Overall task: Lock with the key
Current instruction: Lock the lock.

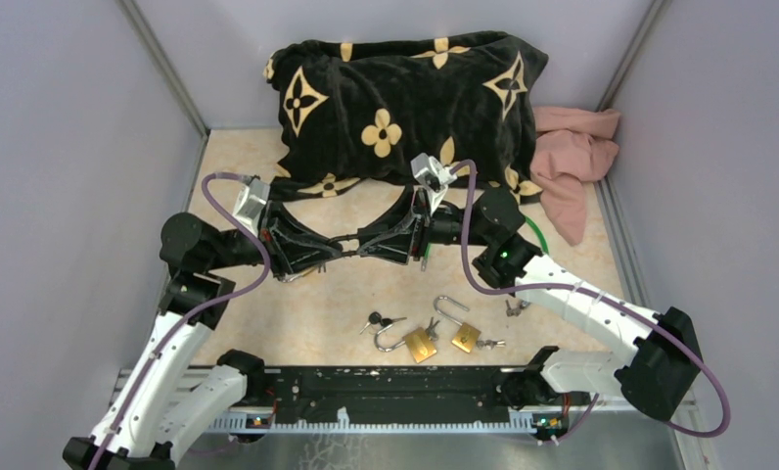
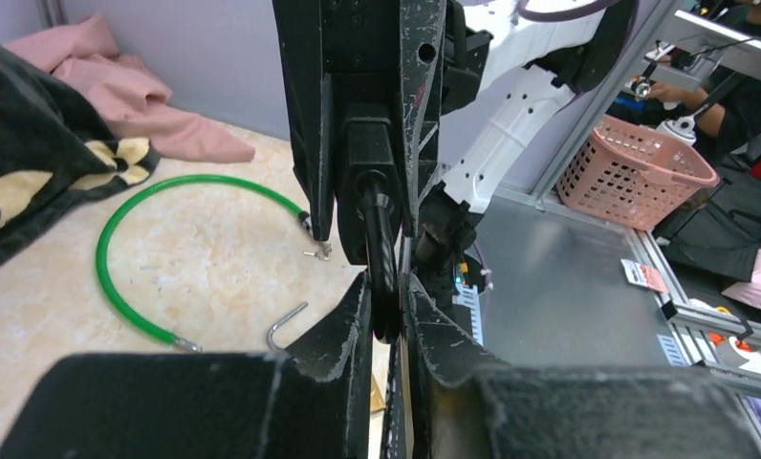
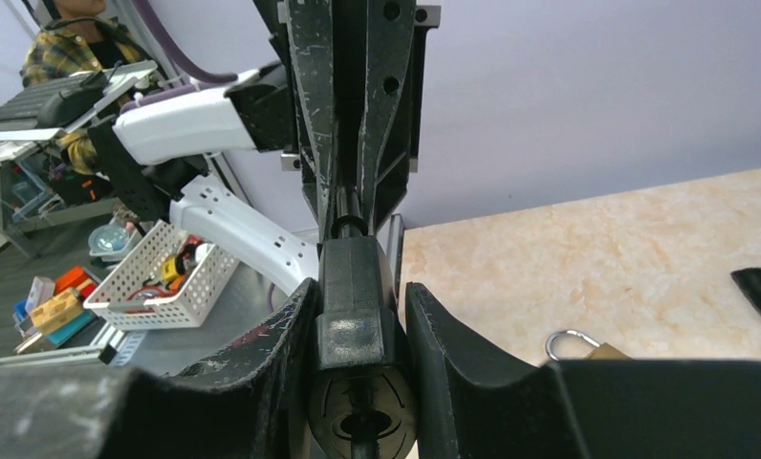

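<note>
My two grippers meet tip to tip above the middle of the table. My right gripper is shut on the black body of a padlock, which sits upright between its fingers. A separate green cable lock loops on the table behind it and also shows in the left wrist view. My left gripper is shut on the padlock's black shackle, which is pinched between its fingers. The padlock's keyhole shows in the right wrist view.
Two brass padlocks with open shackles lie near the front, with key bunches beside them. A black flowered pillow and a pink cloth lie at the back. Grey walls close both sides.
</note>
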Controlling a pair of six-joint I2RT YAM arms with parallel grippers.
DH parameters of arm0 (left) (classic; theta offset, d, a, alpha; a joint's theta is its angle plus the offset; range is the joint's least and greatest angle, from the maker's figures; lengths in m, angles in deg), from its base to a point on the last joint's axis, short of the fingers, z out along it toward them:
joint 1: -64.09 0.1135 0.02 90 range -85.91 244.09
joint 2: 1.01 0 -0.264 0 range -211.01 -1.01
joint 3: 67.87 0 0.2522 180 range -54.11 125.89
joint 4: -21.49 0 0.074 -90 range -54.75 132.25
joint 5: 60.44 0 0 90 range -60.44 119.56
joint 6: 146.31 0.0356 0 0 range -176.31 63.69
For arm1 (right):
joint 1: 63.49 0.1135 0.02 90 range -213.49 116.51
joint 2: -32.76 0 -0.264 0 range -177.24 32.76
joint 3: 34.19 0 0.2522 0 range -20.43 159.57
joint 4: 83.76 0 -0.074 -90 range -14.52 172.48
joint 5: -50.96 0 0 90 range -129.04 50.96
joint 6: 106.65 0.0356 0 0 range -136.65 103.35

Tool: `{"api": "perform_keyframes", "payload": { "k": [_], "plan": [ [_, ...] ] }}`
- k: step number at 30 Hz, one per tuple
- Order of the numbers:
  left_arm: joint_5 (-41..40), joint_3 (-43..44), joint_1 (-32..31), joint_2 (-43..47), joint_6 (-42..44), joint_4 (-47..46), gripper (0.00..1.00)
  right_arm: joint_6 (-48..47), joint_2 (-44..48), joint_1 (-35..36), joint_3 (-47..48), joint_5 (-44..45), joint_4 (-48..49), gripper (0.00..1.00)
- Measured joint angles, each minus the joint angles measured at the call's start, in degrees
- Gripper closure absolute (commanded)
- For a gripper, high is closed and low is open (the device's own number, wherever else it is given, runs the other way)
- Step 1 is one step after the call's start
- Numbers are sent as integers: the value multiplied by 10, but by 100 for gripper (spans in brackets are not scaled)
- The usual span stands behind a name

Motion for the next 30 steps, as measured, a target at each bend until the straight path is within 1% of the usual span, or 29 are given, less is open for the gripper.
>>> {"api": "perform_keyframes", "payload": {
  "k": [5, 9, 10, 11, 12, 22, 26, 30],
  "plan": [
    [2, -33, 0, 2, -56, -89, 79, 15, 0, 0, 0, 0, 26, 100],
    [3, -41, 0, 2, -84, -127, 78, 19, 0, 0, 0, -2, 37, 100],
    [3, -41, 0, 2, -87, -133, 80, 19, 0, 0, 0, -2, 37, 100],
    [3, -41, 0, 2, -92, -138, 89, 19, 0, 0, 0, -3, 37, 100],
    [3, -41, 0, 2, -95, -142, 100, 19, 0, 0, 0, -4, 37, 100],
    [3, -41, 3, 1, -97, -148, 100, 13, -1, 1, 0, -2, 36, 100],
    [3, -41, 6, 0, -88, -140, 100, -6, -7, 2, 0, -5, 28, 100],
    [2, -41, 12, -11, -89, -146, 100, -9, -23, 2, 0, -5, 50, 100]
  ]
}}
